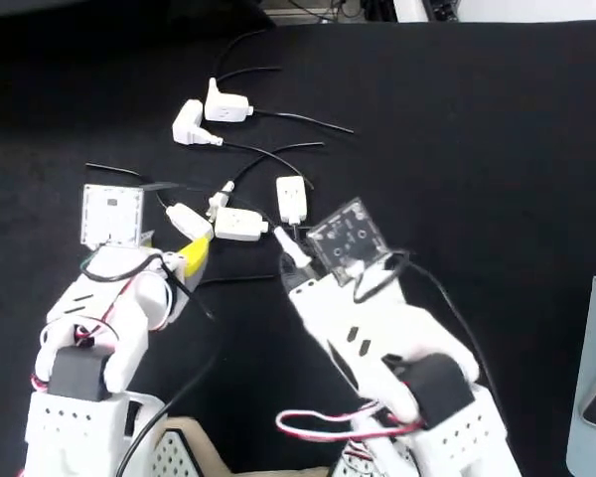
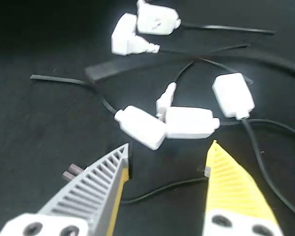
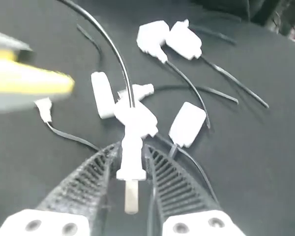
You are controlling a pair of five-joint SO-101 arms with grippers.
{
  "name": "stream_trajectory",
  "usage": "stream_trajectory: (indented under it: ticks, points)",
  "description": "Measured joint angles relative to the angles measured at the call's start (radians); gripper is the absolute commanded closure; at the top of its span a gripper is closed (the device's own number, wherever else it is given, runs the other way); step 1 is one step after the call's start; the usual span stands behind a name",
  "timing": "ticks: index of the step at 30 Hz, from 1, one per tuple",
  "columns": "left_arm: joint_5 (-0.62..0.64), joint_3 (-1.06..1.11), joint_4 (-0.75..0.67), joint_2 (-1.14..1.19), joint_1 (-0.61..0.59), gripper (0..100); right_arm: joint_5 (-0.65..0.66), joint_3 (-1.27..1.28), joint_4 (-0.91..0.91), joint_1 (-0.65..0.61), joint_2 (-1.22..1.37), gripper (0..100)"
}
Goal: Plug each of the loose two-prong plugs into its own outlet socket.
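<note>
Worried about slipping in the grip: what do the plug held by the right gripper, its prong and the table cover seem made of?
The plug in the right gripper: smooth white moulded plastic, by its faint sheen. Its prong: probably dull pale metal, a flat blade. The table cover: matte black cloth or felt, glare-free; I cannot tell which.

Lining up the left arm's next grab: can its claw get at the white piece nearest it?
Likely yes. The left claw is open, and the piece lies just past its tips with nothing between. A second piece seems to touch it and may get nudged.
</note>
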Motion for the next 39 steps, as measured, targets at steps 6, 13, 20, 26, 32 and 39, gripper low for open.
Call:
stream_trajectory:
  ticks: [6,13,20,26,32,39]
  points:
    - [0.0,0.0,-0.055,0.0,0.023,75,-0.1,-0.025,0.0,-0.124,-0.071,98.7]
    - [0.0,-0.002,-0.066,0.0,0.049,75,-0.117,-0.025,-0.015,-0.276,-0.091,98.7]
    - [0.003,-0.003,-0.009,-0.12,0.184,75,-0.118,0.069,-0.114,-0.295,-0.104,98.7]
    - [-0.003,-0.003,0.091,-0.345,0.199,75,-0.118,0.084,-0.126,-0.293,-0.106,98.7]
    - [-0.029,0.008,0.117,-0.411,0.207,75,-0.12,0.084,-0.129,-0.292,-0.06,98.7]
    - [-0.058,0.068,0.048,-0.419,0.155,75,-0.12,0.087,-0.13,-0.301,0.031,98.7]
